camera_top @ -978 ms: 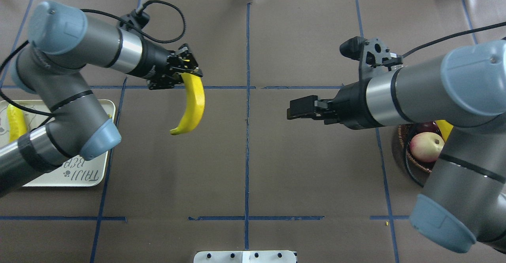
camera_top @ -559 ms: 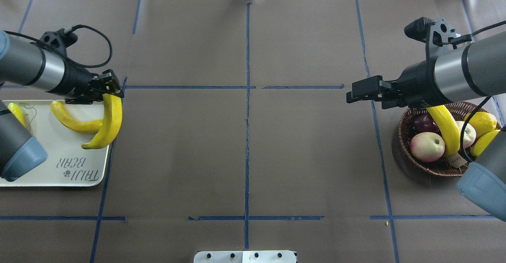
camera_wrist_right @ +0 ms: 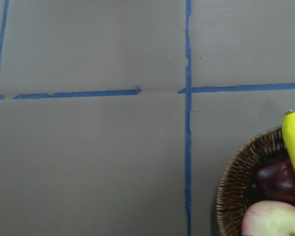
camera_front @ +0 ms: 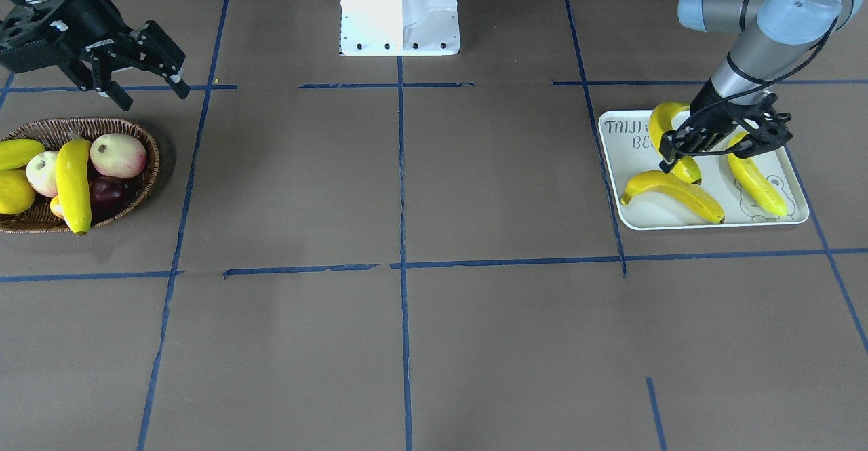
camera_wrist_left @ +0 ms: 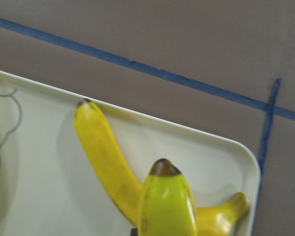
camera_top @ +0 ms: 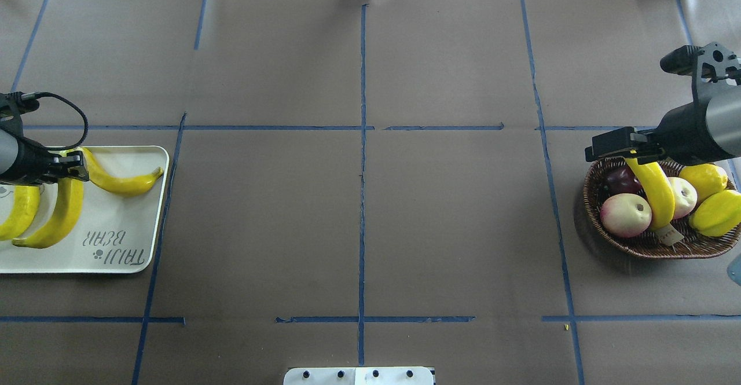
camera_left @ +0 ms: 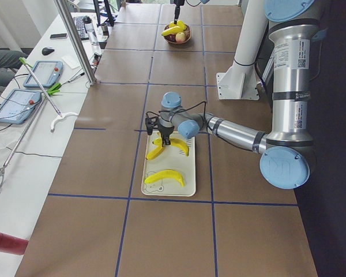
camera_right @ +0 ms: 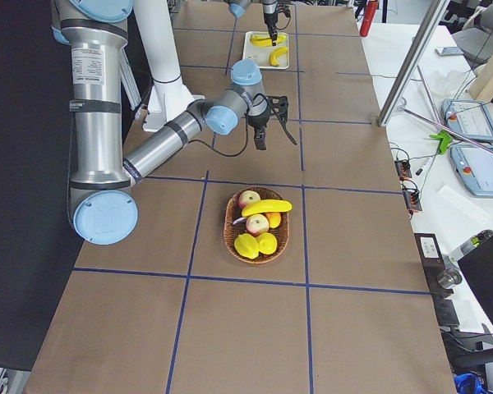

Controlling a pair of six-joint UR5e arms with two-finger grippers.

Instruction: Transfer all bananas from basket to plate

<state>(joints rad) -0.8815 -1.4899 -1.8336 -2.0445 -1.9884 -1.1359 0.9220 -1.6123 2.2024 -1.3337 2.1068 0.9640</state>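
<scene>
One banana (camera_top: 61,217) is pinched by the left gripper (camera_top: 72,171) over the plate (camera_top: 145,211), where two more bananas (camera_top: 118,183) (camera_top: 20,220) are laid. A fourth banana (camera_top: 657,191) is seen in the basket (camera_top: 637,249), near the spread fingers of the right gripper (camera_front: 154,95).

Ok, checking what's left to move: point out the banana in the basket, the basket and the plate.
banana (camera_top: 660,194): overhead view, middle of its body.
basket (camera_top: 639,248): overhead view, woven wall nearest the robot.
plate (camera_top: 133,211): overhead view, bare surface near the lettering.
</scene>
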